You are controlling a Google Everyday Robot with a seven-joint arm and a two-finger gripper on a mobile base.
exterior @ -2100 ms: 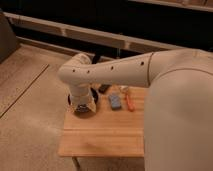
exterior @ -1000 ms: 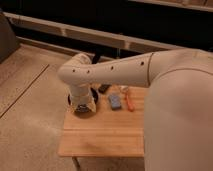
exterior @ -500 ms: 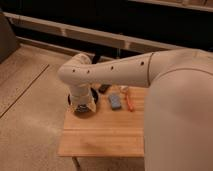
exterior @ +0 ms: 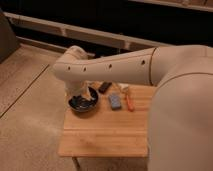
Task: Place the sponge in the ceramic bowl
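The blue-grey sponge (exterior: 115, 101) lies flat on the small wooden table (exterior: 107, 132), just right of the dark glossy ceramic bowl (exterior: 83, 104). The bowl stands at the table's far left. My white arm reaches across from the right, and its gripper (exterior: 81, 93) hangs down right over the bowl, largely hidden by the arm's wrist. The sponge sits apart from the gripper, a short way to its right.
A thin orange stick (exterior: 129, 102) lies right beside the sponge. A small black rectangular object (exterior: 104, 87) rests behind the bowl, and a small white cup (exterior: 123, 88) stands at the back. The speckled floor (exterior: 27, 110) spreads to the left; a dark wall is behind.
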